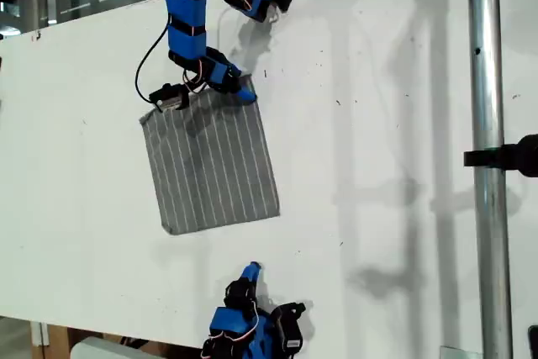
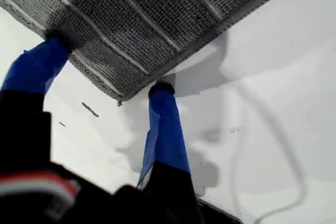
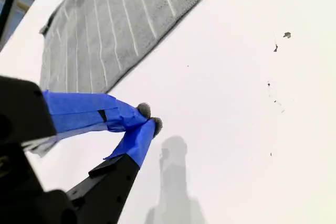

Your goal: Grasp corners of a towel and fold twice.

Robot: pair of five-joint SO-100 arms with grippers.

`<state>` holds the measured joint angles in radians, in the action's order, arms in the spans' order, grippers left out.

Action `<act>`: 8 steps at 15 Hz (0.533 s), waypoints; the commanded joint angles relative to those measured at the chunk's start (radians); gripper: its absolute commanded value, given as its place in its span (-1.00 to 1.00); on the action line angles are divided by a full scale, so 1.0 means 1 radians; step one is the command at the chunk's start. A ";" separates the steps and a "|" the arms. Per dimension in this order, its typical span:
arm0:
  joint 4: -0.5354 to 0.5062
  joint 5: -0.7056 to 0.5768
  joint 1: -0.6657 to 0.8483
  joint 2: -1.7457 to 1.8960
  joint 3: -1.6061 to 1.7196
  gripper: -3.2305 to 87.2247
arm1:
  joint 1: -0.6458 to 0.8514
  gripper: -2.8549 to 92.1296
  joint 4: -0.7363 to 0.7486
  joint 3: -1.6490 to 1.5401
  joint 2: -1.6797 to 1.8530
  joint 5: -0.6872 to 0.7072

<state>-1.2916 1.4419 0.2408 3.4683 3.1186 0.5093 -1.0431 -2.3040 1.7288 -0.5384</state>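
No readable text, labels, brand marks, numbers or signs in any view. Only small dark specks on the white table [image 1: 403, 124] and plain white stripes on the towel [image 1: 212, 166]; no lettering on either.

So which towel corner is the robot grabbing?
The corner at the towel's top right in the exterior view. My first gripper straddles it, jaws open; the other three corners lie free on the table.
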 commanded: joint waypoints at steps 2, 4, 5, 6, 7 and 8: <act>0.003 0.032 0.009 0.005 0.000 -0.99 | -0.023 -0.81 0.005 0.040 0.021 -0.002; 0.008 0.051 0.000 0.005 0.000 -0.99 | -0.031 -0.93 0.014 0.028 0.038 0.000; 0.015 0.060 -0.012 0.005 0.000 -0.99 | -0.035 -0.94 0.020 0.018 0.049 0.000; 0.041 0.063 -0.025 0.005 -0.002 -0.99 | -0.037 -0.94 0.026 0.009 0.061 0.005; 0.075 0.075 -0.029 0.003 -0.009 -0.99 | -0.037 -0.94 0.034 -0.002 0.074 0.009; 0.098 0.081 -0.029 -0.008 -0.025 -0.99 | -0.037 -0.94 0.040 -0.008 0.083 0.012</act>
<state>-1.2333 1.5094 0.2209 3.4668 3.1094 0.4786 -1.0140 -2.3148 1.7625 -0.5354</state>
